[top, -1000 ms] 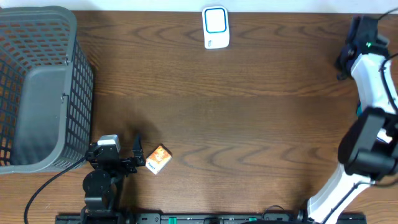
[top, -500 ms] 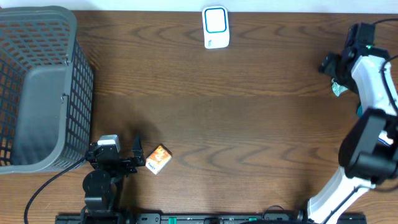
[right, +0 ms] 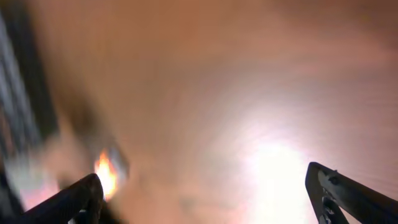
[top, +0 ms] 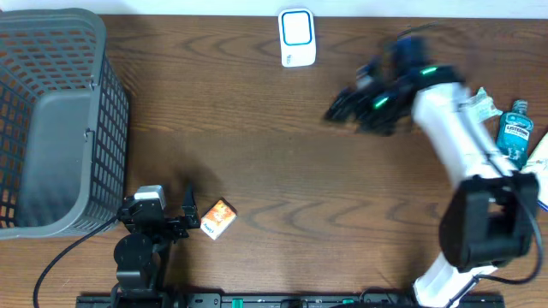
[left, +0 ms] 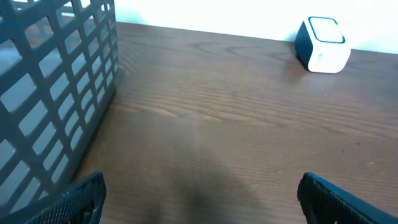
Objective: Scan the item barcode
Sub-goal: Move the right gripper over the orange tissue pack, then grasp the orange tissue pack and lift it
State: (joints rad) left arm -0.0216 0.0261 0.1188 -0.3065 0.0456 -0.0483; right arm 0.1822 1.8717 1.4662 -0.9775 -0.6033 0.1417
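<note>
lying at the lower left of the overhead frame, the small orange cardboard box sits on the brown wooden table, just beside the left gripper, whose jaws are spread and empty. the right gripper, blurred right of centre, gapes wide, holding nothing.

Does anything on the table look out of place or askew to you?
Nothing looks spilled or damaged; the small orange box, front left, merely lies at an angle to the table edge.
</note>
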